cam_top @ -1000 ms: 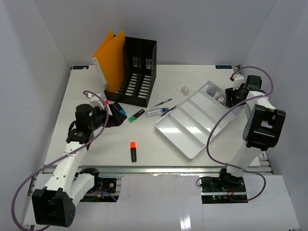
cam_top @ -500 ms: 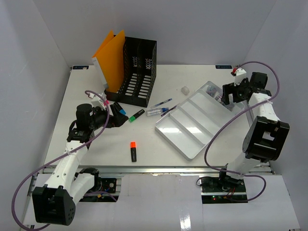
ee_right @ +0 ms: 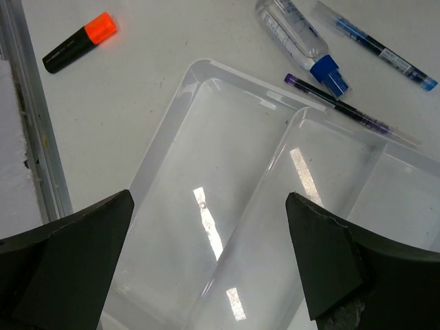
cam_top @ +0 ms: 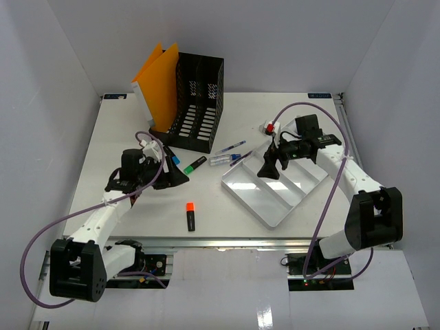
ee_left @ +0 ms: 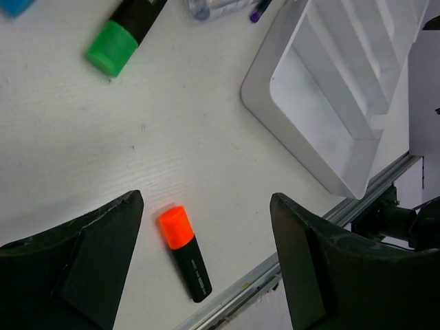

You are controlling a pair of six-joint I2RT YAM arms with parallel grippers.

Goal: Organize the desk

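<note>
The white desk (cam_top: pixel 117 130) carries scattered stationery. An orange-capped black highlighter (cam_top: pixel 190 215) lies near the front rail, and in the left wrist view this orange highlighter (ee_left: pixel 184 251) lies on the desk below and between the fingers. My left gripper (cam_top: pixel 180 177) (ee_left: pixel 206 203) hovers open over it, holding nothing. A green-capped highlighter (cam_top: pixel 195 165) (ee_left: pixel 124 38) lies further back. My right gripper (cam_top: pixel 268 168) (ee_right: pixel 210 199) hangs open above the white compartmented tray (cam_top: pixel 271 213) (ee_right: pixel 172 137), holding nothing.
A blue pen (cam_top: pixel 232 147) (ee_right: pixel 375 45), a purple pen (ee_right: pixel 344 106) and a clear tube with a blue cap (cam_top: pixel 221 159) (ee_right: pixel 295 31) lie left of the tray. A black mesh file holder (cam_top: pixel 196 103) with orange folders (cam_top: pixel 159 79) stands at the back left. The front rail (cam_top: pixel 227 240) edges the desk.
My right arm swung from the tray's far right end to above its near-left compartments. My left gripper moved right and forward, over the orange highlighter.
</note>
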